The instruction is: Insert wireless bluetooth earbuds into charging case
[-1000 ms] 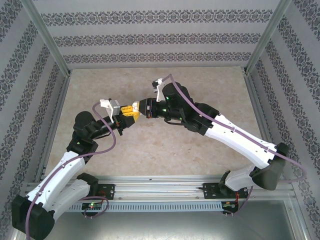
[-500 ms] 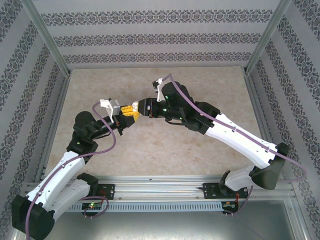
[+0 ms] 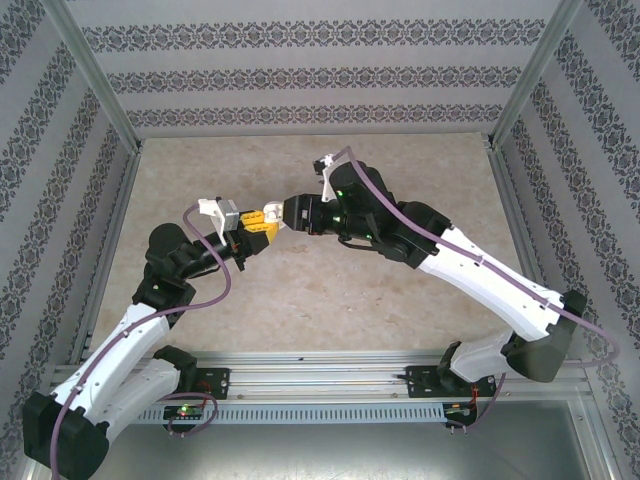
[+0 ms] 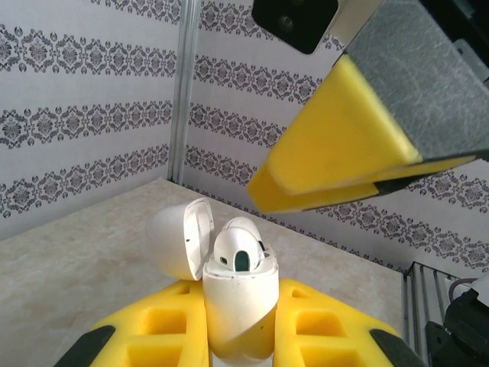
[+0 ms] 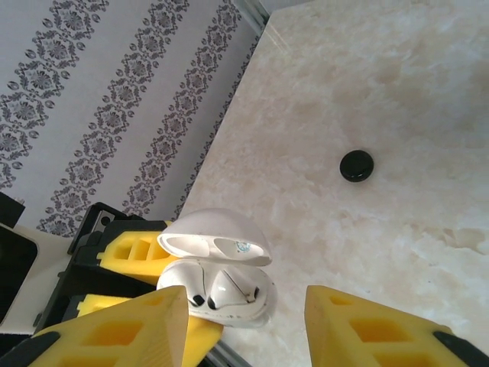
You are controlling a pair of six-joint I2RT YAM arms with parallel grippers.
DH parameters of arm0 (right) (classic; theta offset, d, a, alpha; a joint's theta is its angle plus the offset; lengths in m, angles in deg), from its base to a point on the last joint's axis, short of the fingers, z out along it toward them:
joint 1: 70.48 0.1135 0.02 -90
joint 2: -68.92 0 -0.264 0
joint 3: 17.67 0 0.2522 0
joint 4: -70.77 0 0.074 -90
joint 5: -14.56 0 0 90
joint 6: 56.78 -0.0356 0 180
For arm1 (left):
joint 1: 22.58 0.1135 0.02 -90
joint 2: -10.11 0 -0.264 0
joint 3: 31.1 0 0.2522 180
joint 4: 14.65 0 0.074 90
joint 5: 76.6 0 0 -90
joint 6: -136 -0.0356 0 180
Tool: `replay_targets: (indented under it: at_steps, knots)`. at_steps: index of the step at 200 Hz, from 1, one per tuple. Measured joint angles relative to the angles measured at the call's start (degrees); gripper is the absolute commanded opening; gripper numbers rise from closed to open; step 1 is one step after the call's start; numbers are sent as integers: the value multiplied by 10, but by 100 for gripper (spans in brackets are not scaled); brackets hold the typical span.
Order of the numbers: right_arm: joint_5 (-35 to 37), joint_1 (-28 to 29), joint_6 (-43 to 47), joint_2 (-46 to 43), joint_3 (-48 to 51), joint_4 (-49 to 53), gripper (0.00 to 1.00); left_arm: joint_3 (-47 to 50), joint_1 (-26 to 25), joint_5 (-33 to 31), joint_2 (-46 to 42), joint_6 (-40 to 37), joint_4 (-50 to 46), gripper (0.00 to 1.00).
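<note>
Bright, even light, soft shadows, charging case [image 4: 238, 302] sharp, right gripper's finger [image 4: 336, 145] at two o'clock blurred

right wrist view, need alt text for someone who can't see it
An open white case, two earbuds seated inside, is gripped by the left gripper above a marble table. The right gripper is open in front; a black disc lies beyond.

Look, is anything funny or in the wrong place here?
A small black round thing lies alone on the table, well away from the open charging case held by the left pincer. Nothing else stands out.
</note>
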Motion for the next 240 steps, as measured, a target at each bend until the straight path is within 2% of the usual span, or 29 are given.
replay_targets:
  at_steps: [17, 59, 110, 141, 222, 240]
  knots:
    - [-13, -20, 2, -10, 0, 3, 41, 0, 0, 3, 0, 5, 0, 5]
    - [-100, -99, 2, -12, 0, 3, 37, -6, -1, 24, 7, 25, 0, 5]
    - [-246, -122, -10, 46, 0, -17, 30, -21, -14, 45, 35, 44, 2, 5]
    - [-309, -134, -23, 70, 4, -49, 27, -24, -22, 47, 53, 54, 0, 5]
    - [-357, -144, -30, 27, 73, -126, 21, -25, -30, 49, 52, 89, 2, 5]
    - [-371, -144, -25, -7, 86, -120, 22, -25, -30, 29, 53, 98, -7, 5]
